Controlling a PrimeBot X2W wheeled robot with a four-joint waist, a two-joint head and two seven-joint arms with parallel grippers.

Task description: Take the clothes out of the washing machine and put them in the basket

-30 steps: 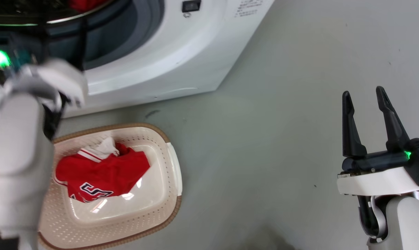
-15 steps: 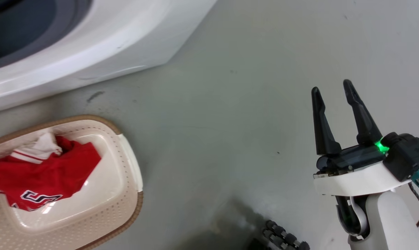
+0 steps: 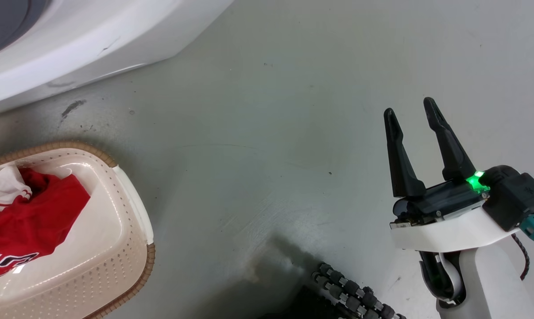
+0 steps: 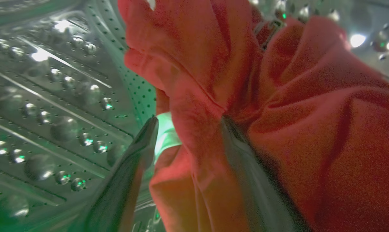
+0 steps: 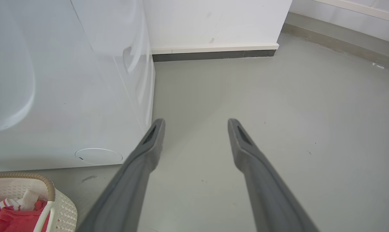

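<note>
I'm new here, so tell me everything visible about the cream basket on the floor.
The basket is glossy cream plastic, rounded-rectangular, with perforated sides and a brown woven rim. It sits upright on the grey floor in front of the washing machine, not touching it. A crumpled red jersey with white trim lies inside, leaving part of the base bare.

laundry room, white washing machine (image 5: 68,96), grey floor (image 5: 278,112)

We see the washer (image 3: 72,40) at upper left and the basket (image 3: 132,248) at lower left holding a red jersey (image 3: 28,221). Our right gripper (image 3: 408,105) hangs spread over grey floor (image 3: 271,133). A dark ribbed thing (image 3: 351,294), perhaps a cable, lies below.
</note>
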